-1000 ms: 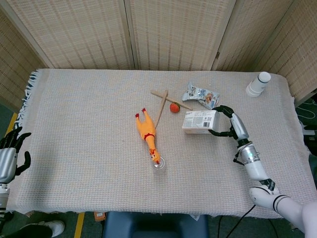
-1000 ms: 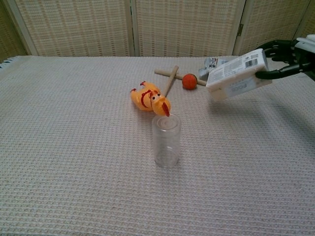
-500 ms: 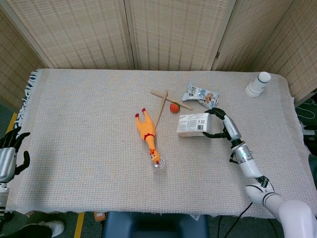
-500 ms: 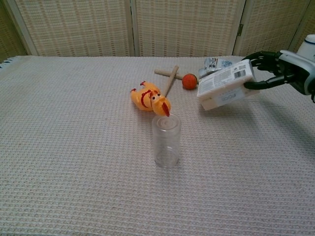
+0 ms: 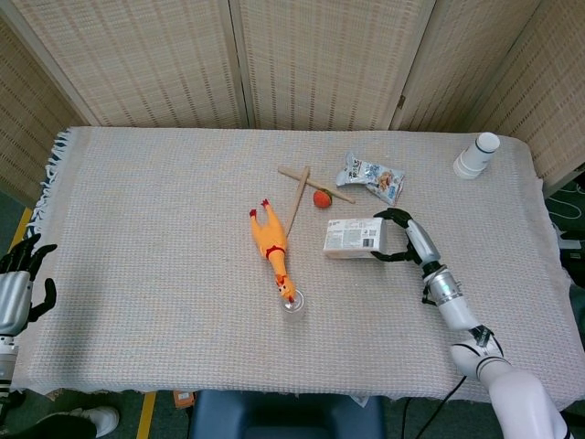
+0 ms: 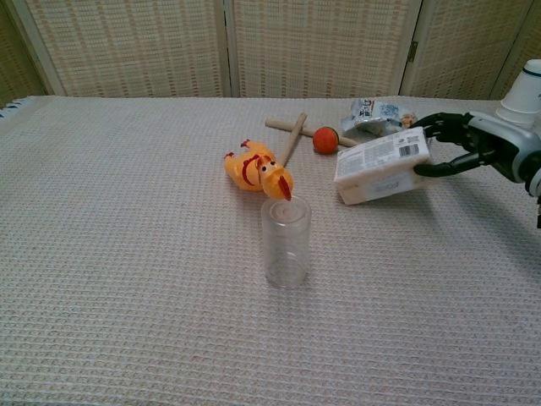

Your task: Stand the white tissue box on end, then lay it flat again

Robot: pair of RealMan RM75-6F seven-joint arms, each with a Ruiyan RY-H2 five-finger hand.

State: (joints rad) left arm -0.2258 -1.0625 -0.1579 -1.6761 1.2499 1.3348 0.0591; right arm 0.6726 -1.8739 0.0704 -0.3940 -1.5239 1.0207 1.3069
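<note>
The white tissue box (image 5: 353,237) (image 6: 381,166) lies nearly flat right of the table's middle, its right end slightly raised and its left lower edge at the cloth. My right hand (image 5: 401,234) (image 6: 445,144) grips that right end, fingers on the back side and thumb on the front. At the far left edge, off the table, my left hand (image 5: 20,277) hangs open with its fingers apart and nothing in it; the chest view does not show it.
A yellow rubber chicken (image 5: 272,247) lies left of the box with a clear plastic cup (image 6: 285,243) at its head. Crossed wooden sticks (image 5: 301,186), an orange ball (image 5: 321,198) and a snack packet (image 5: 370,176) sit behind the box. A stack of white paper cups stands far right.
My right hand has carried the tissue box down and to the left, tipping it closer to flat until its left edge reaches the cloth. The left hand has stayed put.
</note>
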